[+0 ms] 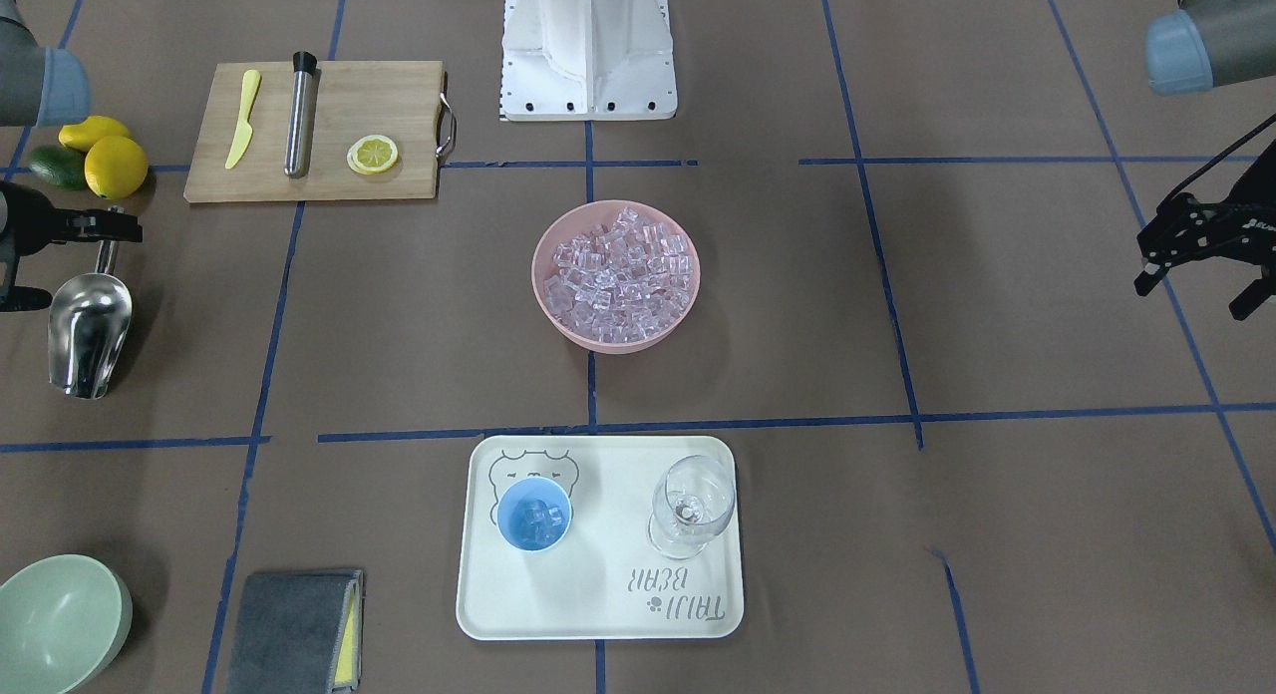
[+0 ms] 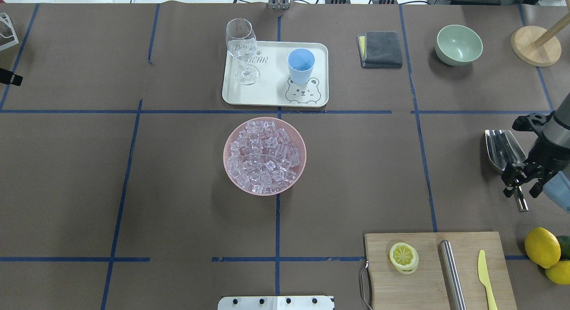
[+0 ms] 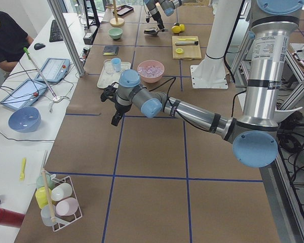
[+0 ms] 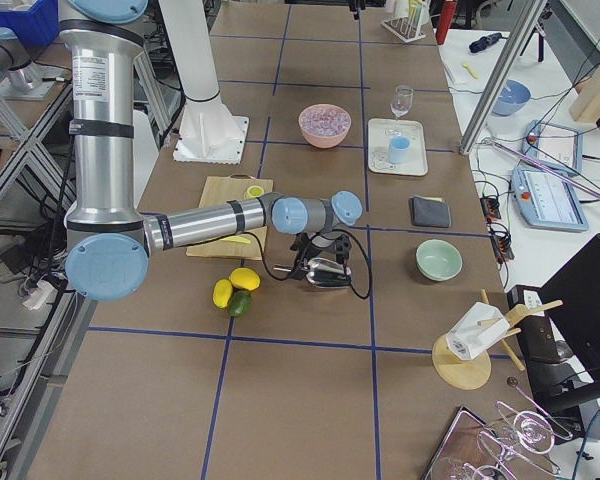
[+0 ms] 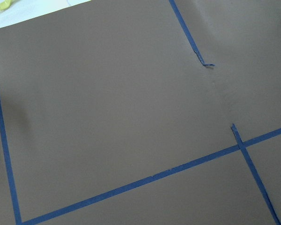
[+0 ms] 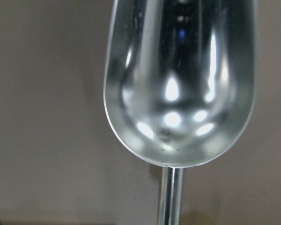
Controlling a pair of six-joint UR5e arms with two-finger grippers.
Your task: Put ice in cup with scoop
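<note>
The ice (image 1: 618,270) is a heap of clear cubes in a pink bowl (image 1: 539,260) at the table's middle. The light-blue cup (image 1: 533,515) stands on a white tray (image 1: 598,604) and holds a few cubes; it also shows in the overhead view (image 2: 301,65). The silver scoop (image 2: 501,149) lies empty on the table at the robot's right. My right gripper (image 2: 520,187) is low over its rod handle, fingers spread either side of it. The right wrist view shows the bare trough of the scoop (image 6: 178,93). My left gripper (image 1: 1196,293) hangs open and empty far to the left.
A clear wine glass (image 1: 691,505) shares the tray. A cutting board (image 1: 339,106) holds a lemon slice, a steel cylinder and a yellow knife. Lemons (image 1: 115,166) lie near the scoop. A green bowl (image 2: 458,45) and a grey cloth (image 2: 380,49) sit at the far right.
</note>
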